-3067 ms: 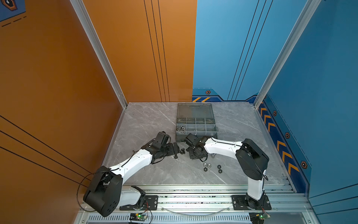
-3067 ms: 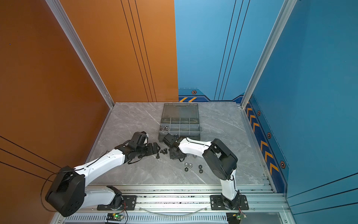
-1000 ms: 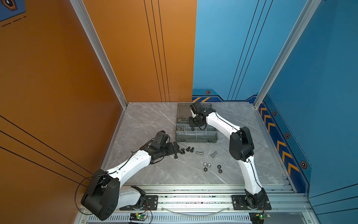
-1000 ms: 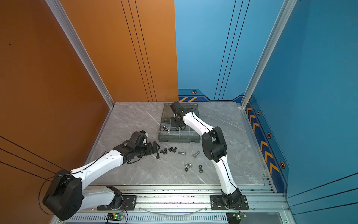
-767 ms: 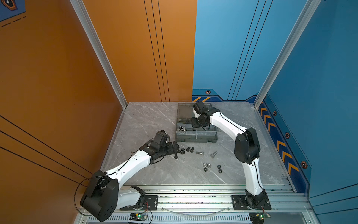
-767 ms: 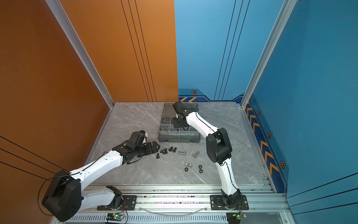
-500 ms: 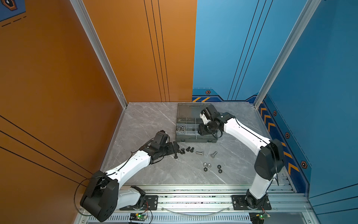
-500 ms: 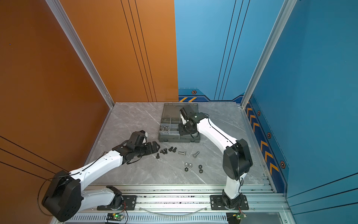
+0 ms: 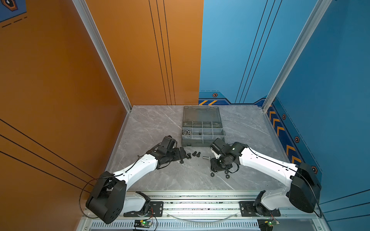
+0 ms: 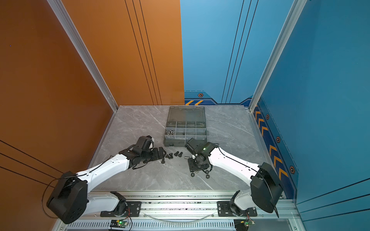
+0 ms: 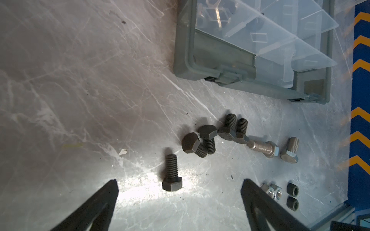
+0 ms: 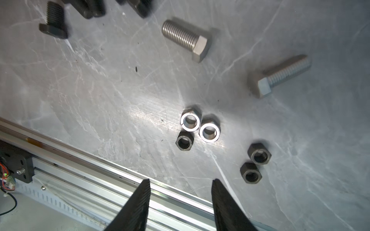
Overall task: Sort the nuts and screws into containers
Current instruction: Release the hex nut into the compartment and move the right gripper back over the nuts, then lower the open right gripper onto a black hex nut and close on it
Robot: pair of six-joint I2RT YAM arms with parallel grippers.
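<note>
Loose on the counter (image 9: 160,124): five black bolts (image 11: 172,174), two silver bolts (image 12: 186,40), two silver hex nuts (image 12: 190,122), three black hex nuts (image 12: 184,142), beside one organiser case (image 9: 200,142).

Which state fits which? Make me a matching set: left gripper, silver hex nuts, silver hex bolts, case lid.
1 left gripper
2 silver hex nuts
3 silver hex bolts
4 case lid

A hinged back, open
B touching, side by side
C lying apart on the table
D jaws wide, by a lone black bolt

Pairs: 1-D, 2-B, 3-C, 4-A
</note>
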